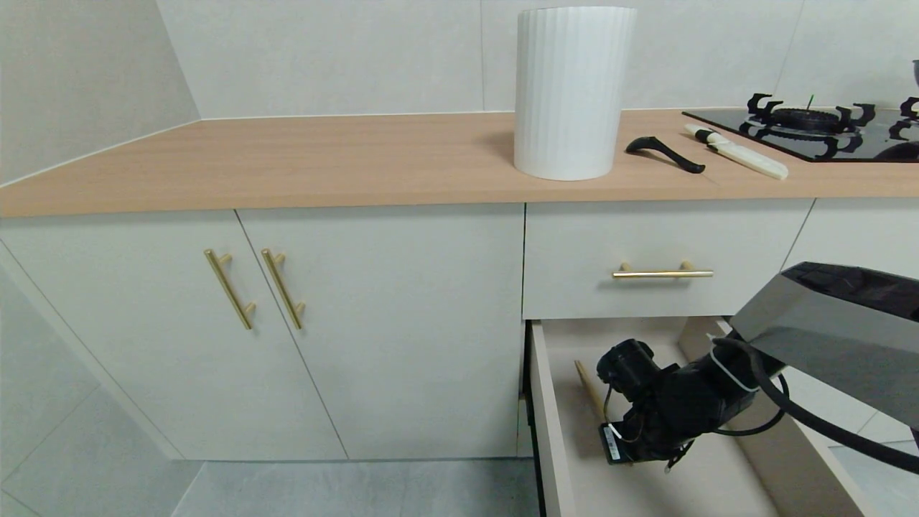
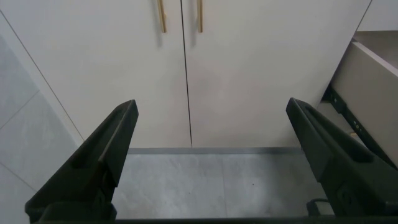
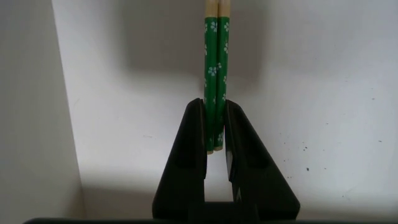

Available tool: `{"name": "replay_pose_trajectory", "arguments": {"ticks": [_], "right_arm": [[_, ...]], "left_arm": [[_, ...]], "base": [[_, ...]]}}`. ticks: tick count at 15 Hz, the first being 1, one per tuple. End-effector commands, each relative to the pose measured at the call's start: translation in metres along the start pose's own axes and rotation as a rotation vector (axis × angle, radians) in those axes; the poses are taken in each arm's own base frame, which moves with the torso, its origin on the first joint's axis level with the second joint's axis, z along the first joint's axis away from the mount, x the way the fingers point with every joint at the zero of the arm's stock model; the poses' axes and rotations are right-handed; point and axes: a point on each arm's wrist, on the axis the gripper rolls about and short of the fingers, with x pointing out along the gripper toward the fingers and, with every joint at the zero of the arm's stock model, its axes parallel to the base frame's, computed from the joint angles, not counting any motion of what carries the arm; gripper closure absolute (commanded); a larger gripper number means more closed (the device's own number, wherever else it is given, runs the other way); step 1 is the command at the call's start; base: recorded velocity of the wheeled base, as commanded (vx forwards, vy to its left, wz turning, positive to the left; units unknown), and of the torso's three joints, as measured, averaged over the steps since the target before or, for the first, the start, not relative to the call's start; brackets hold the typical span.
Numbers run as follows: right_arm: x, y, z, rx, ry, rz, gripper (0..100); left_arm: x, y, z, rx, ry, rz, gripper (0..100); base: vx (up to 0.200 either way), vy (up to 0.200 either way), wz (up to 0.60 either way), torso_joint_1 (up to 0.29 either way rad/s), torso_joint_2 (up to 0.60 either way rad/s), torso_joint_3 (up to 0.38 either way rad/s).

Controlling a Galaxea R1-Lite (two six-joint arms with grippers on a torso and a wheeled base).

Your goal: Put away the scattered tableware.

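A pair of green chopsticks (image 3: 216, 62) with white flower print and pale wooden ends is clamped between the fingers of my right gripper (image 3: 216, 148), which is shut on them. They hang close above the pale floor of the open lower drawer (image 1: 551, 431), near its left wall. In the head view the chopsticks' wooden end (image 1: 590, 391) pokes out beside the right wrist inside the drawer. On the countertop lie a white knife (image 1: 736, 151) and a black-handled utensil (image 1: 664, 153). My left gripper (image 2: 211, 109) is open and holds nothing, low in front of the cupboard doors (image 2: 186, 68).
A tall white ribbed container (image 1: 571, 93) stands on the wooden counter (image 1: 323, 158). A black gas hob (image 1: 811, 129) is at the far right. A closed drawer with a gold handle (image 1: 662, 273) sits above the open one. Grey floor tiles (image 2: 205, 180) lie below the cupboard.
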Motion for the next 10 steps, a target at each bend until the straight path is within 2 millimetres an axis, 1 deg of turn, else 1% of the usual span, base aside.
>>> {"name": "replay_pose_trajectory", "arguments": {"ticks": [1,6,7,10], "right_arm": [[0.0012,-0.0002,-0.0004,0.0,0.003,-0.001,100],[0.0023,-0.0001,-0.0005,0.001,0.0,0.0,100],[0.0023,-0.0001,-0.0005,0.001,0.0,0.0,0],[0.0013,0.0,-0.0001,0.001,-0.003,0.001,0]], "left_arm": [[0.0,0.0,0.0,0.0,0.001,0.001,0],[0.0,0.0,0.0,0.0,0.001,0.001,0],[0.0,0.0,0.0,0.0,0.001,0.002,0],[0.0,0.0,0.0,0.0,0.001,0.001,0]], "base": [[0.0,0.0,0.0,0.0,0.0,0.0],[0.0,0.0,0.0,0.0,0.0,0.0],[0.0,0.0,0.0,0.0,0.0,0.0],[0.0,0.0,0.0,0.0,0.0,0.0]]}}
